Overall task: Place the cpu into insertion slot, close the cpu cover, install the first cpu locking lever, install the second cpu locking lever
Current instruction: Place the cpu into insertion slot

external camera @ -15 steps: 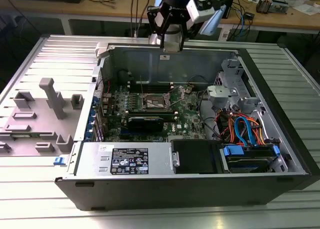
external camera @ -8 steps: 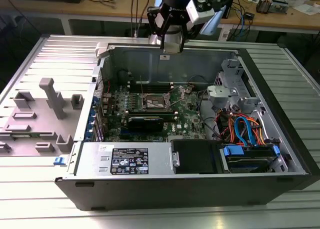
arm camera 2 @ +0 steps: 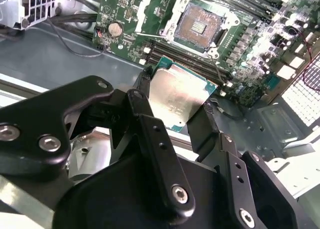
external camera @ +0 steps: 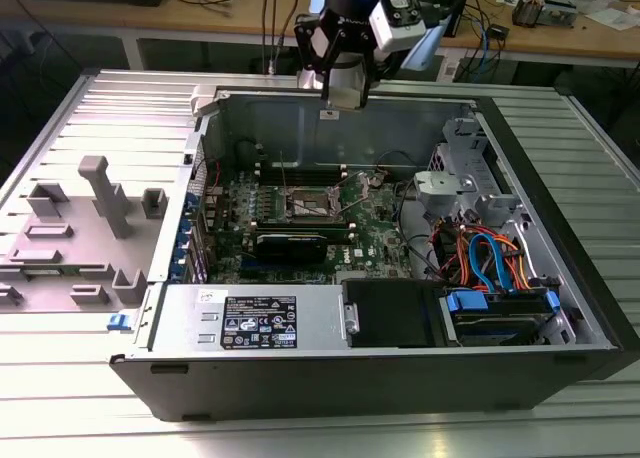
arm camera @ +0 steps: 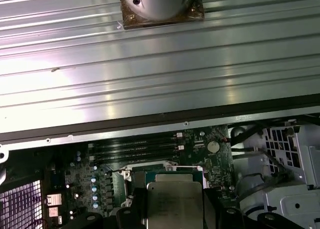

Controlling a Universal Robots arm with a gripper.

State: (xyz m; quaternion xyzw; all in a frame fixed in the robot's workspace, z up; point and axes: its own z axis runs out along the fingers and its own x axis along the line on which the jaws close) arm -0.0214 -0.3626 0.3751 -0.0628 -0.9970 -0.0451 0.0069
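Note:
The cpu (arm camera 2: 177,96) is a flat square chip with a silvery top, and my gripper (arm camera 2: 175,109) is shut on it by two opposite edges between black fingers (arm camera 2: 142,101). In the first wrist view the cpu (arm camera: 175,204) sits between the same fingers (arm camera: 210,209). The insertion slot (arm camera 2: 199,26) lies open on the green board beyond the chip, its dark centre bare inside a silvery rim. The exterior view puts the gripper (external camera: 343,88) high over the case's back wall, well above the insertion slot (external camera: 308,204). I cannot make out the cpu cover clearly.
The open computer case (external camera: 560,228) lies on a ribbed metal table. Inside are a black card (external camera: 290,243), long memory slots (arm camera 2: 240,9), a power supply (external camera: 260,323) and a drive bay with blue and orange cables (external camera: 490,263). A grey fixture (external camera: 100,208) stands at the exterior view's left.

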